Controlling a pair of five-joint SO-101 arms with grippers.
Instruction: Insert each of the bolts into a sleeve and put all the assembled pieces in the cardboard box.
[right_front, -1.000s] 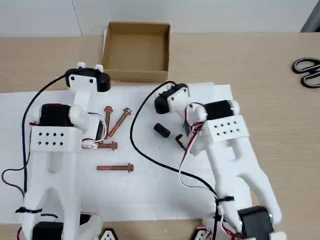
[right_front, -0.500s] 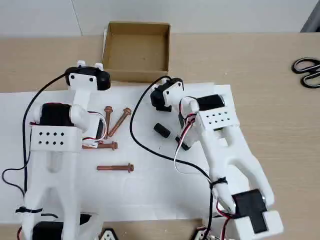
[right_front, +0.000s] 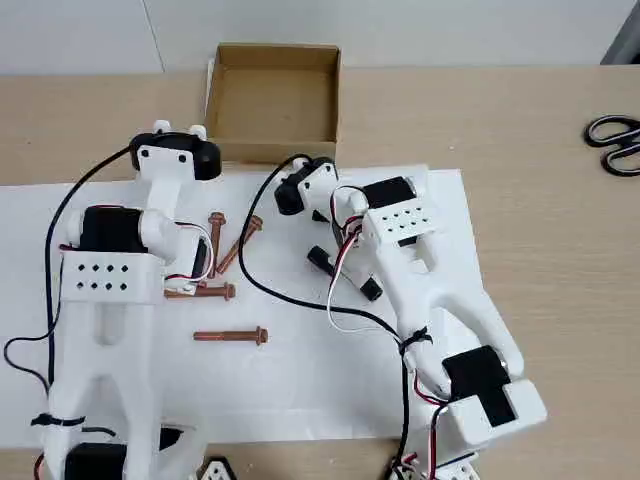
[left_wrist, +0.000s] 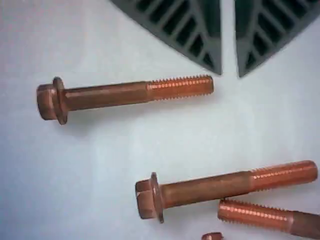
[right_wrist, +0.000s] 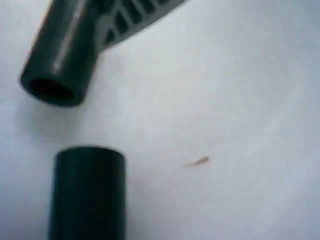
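Several copper bolts (right_front: 230, 336) lie on the white paper (right_front: 300, 400) beside the left arm. My left gripper (left_wrist: 229, 65) hovers just above them, jaws together and empty, close to the threaded end of one bolt (left_wrist: 125, 95). Two more bolts (left_wrist: 225, 187) lie farther off. My right gripper (right_front: 368, 286) is shut on a black sleeve (right_wrist: 60, 60), held low over the paper. A second black sleeve (right_wrist: 87, 192) lies loose on the paper (right_front: 322, 260) right beside it. The cardboard box (right_front: 272, 100) stands open beyond the paper.
Scissors (right_front: 615, 143) lie at the table's far right edge. Black cables (right_front: 270, 290) loop over the paper between the two arms. Bare paper stretches toward the front of the table.
The right arm has swung left, its wrist now nearer the box and its held sleeve shifted slightly. The loose sleeve, the bolts and the left arm have not moved.
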